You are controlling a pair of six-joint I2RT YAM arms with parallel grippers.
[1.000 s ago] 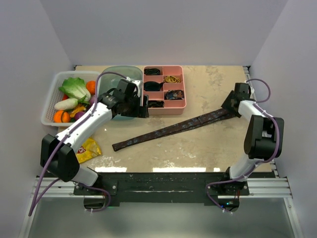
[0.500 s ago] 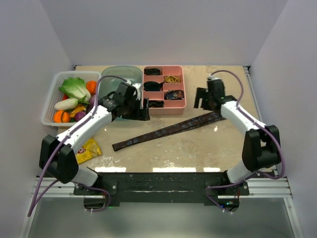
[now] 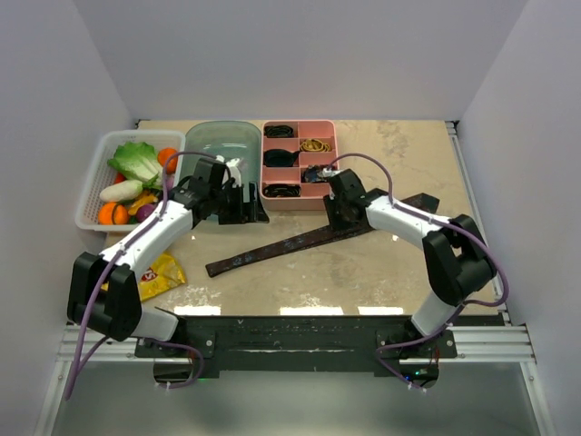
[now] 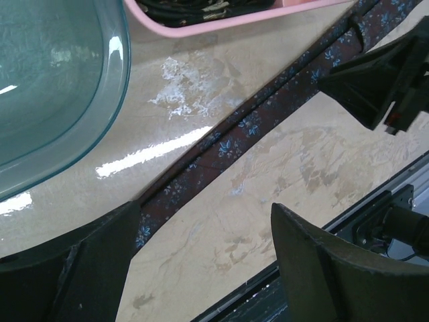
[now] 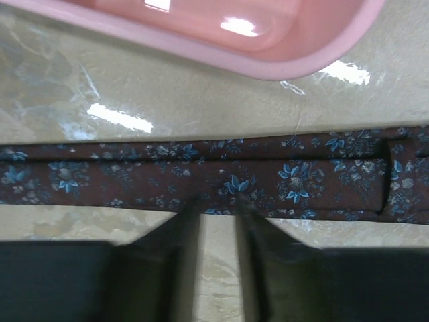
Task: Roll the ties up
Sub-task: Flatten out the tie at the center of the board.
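One brown-maroon tie with small blue flowers lies flat and unrolled on the table, running diagonally from near left to far right. My right gripper is low over its middle, just in front of the pink tray. In the right wrist view its blurred fingertips touch the near edge of the tie; a narrow gap between them shows bare table. My left gripper hovers open and empty beside the tie, near the green bowl.
A pink compartment tray holding dark coiled items stands behind the tie. A green glass bowl is to its left. A white basket of vegetables sits at far left, with a yellow packet in front of it.
My right arm has swung left from the tie's wide end to its middle by the pink tray, and its jaws have narrowed. The left gripper has stayed nearly in place.
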